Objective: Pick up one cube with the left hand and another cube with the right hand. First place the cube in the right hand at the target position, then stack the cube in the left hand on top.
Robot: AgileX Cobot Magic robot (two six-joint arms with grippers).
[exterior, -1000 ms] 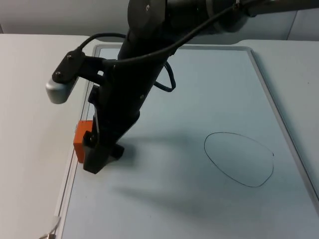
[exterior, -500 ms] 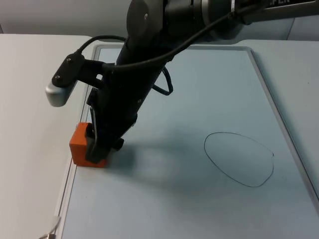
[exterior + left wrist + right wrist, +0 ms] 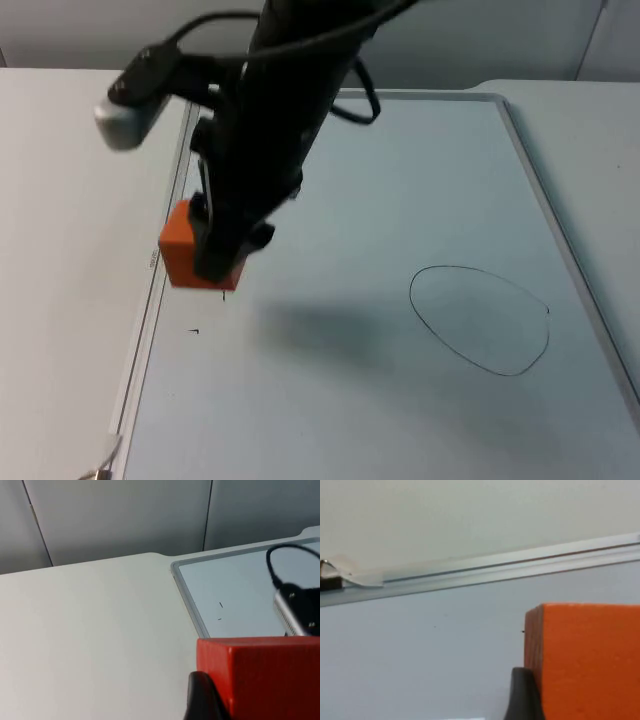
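With its fingers clenched on the orange cube (image 3: 181, 254), lifted at nine o'clock of the oval (image 3: 480, 320), the right gripper (image 3: 222, 262) should travel level and lower squarely inside, while the left gripper (image 3: 200, 700) grips the red cube (image 3: 260, 677).

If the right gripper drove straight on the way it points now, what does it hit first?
Probably the bare board, just inside its left frame. The right gripper points down there, holding the orange cube, which would touch first. Depth is unclear.
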